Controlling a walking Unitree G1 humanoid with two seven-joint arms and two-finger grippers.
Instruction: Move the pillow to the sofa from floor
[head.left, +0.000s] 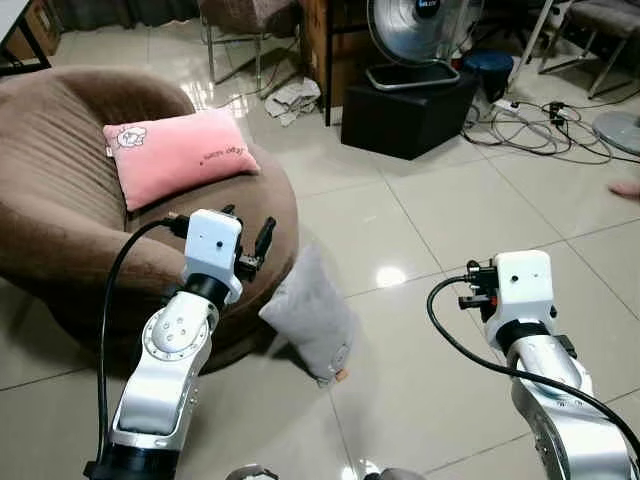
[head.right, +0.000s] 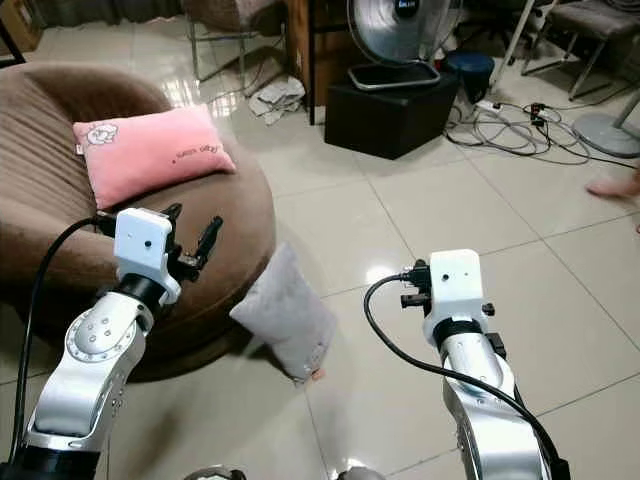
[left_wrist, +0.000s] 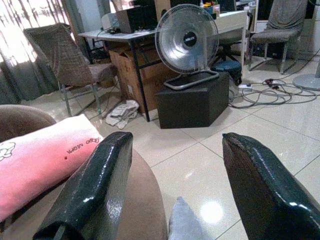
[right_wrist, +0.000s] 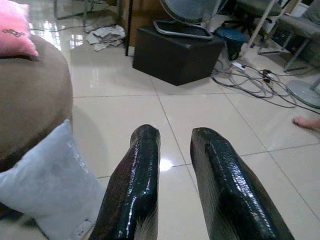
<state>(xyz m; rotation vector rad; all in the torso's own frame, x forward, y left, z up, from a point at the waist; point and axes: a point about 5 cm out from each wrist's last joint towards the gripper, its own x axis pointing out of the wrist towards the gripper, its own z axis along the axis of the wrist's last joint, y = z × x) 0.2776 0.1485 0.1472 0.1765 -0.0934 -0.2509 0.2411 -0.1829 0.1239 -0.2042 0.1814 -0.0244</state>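
Grey pillow (head.left: 312, 318), propped vs brown sofa (head.left: 60, 180), is best pinched at top corner by wide-open left hand (head.left: 248, 232) w/ right hand (right_wrist: 172, 165) kept nearly closed, empty.

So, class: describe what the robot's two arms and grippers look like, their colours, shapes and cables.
Both arms are silver metal with round joints, each ending in a white boxy wrist block. A thick black cable loops to each wrist. The left gripper and right gripper each have two long, glossy black fingers with rounded tips.
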